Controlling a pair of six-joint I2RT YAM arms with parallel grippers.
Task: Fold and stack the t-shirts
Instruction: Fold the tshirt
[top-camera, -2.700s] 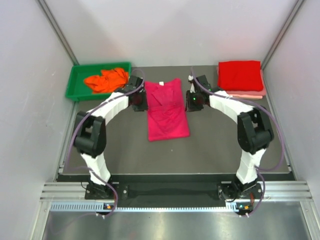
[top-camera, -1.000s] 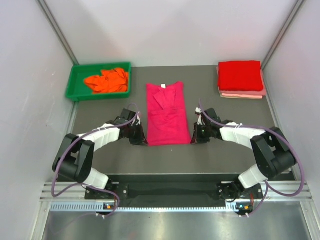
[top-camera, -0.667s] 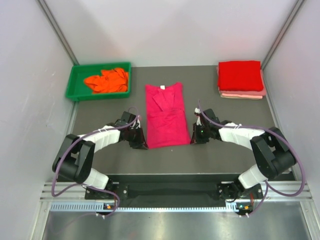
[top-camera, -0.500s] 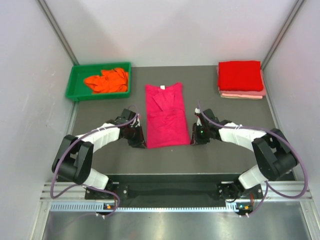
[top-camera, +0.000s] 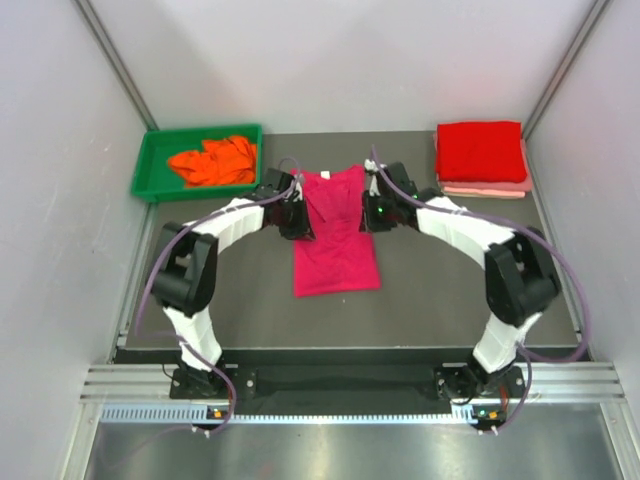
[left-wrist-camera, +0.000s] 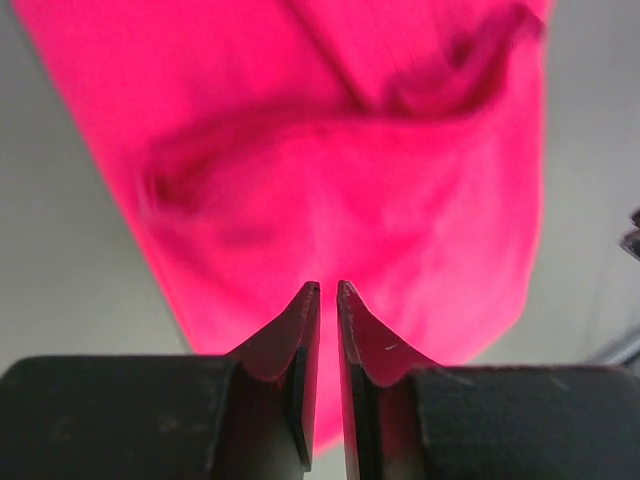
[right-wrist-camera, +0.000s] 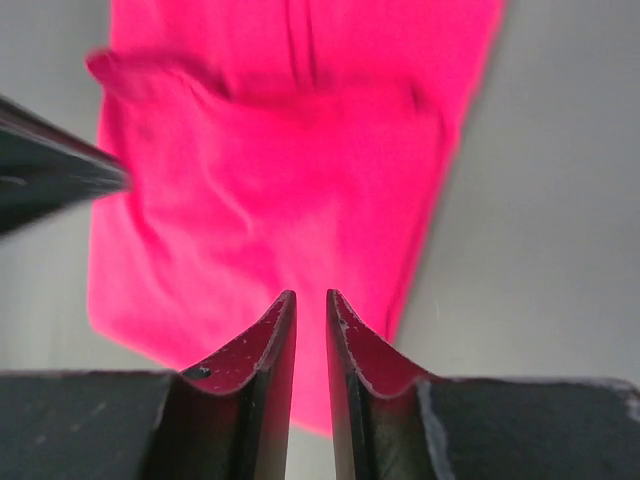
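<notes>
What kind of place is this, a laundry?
Probably a robot test booth: left arm and right arm bolted at a dark table, plain white walls around, a magenta t-shirt laid out between them.

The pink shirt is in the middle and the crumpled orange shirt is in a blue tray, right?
Not quite. The tray is green, not blue, as the top external view shows. The crumpled orange shirt does lie in it, and the pink shirt is in the middle.
</notes>
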